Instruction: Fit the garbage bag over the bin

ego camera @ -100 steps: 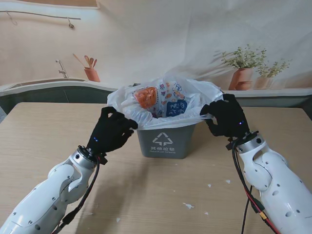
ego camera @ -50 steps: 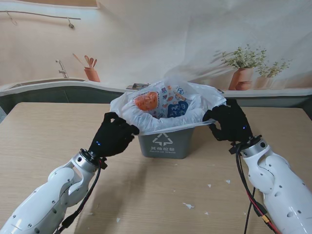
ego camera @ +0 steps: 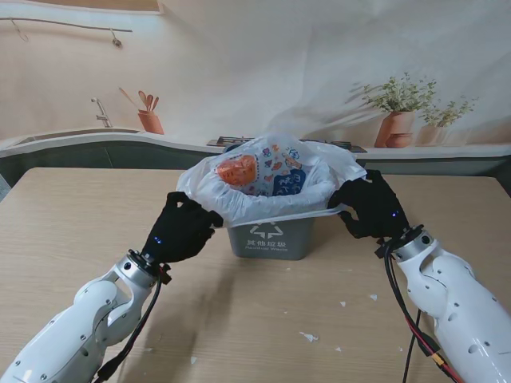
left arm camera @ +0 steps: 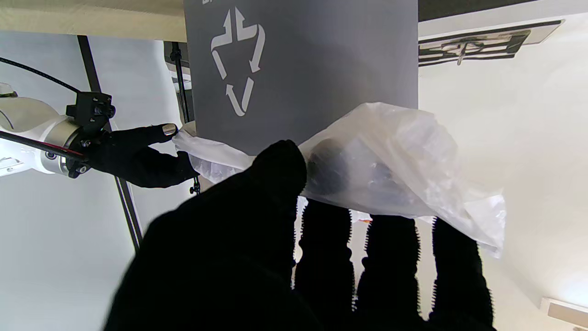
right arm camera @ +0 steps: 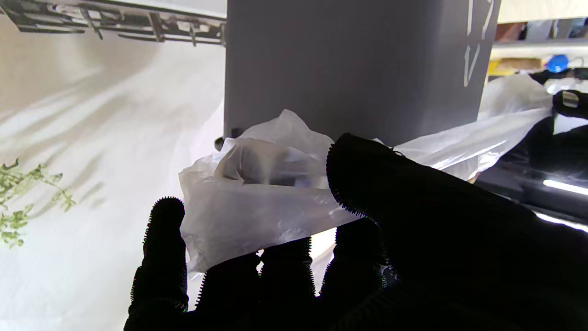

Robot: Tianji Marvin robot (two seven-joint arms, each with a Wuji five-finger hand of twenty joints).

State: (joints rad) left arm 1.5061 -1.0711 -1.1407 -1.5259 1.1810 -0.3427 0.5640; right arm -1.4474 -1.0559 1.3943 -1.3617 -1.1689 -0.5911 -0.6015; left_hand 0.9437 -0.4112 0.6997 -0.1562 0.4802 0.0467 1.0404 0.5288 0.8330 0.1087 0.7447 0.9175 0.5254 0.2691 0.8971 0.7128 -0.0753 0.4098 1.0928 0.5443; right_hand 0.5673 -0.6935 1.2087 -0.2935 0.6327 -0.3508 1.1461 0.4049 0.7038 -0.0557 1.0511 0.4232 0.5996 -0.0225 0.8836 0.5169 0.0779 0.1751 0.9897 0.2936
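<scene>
A grey bin (ego camera: 270, 238) with a white recycling mark stands at the table's middle. A translucent white garbage bag (ego camera: 319, 179) is draped over its mouth, with orange and blue packets inside. My left hand (ego camera: 182, 227), part open, pinches the bag's left edge, beside the bin's left wall. My right hand (ego camera: 372, 207) is shut on the bag's right edge, at the bin's right side. The front hem stretches taut between both hands, just over the bin's front rim. In the left wrist view, bag film (left arm camera: 390, 161) wraps my fingertips against the bin (left arm camera: 321, 59). The right wrist view shows bag (right arm camera: 257, 202) pinched under my thumb.
The wooden table (ego camera: 72, 215) carries small white scraps (ego camera: 308, 337) near me on the right. Behind it runs a counter with a sink (ego camera: 72, 136), a utensil pot (ego camera: 149, 120) and potted plants (ego camera: 399, 112).
Both hands have drawn the bag's edge down and nearer to me, so the hem now sits lower on the bin's front. The bag's top is still at about the same height.
</scene>
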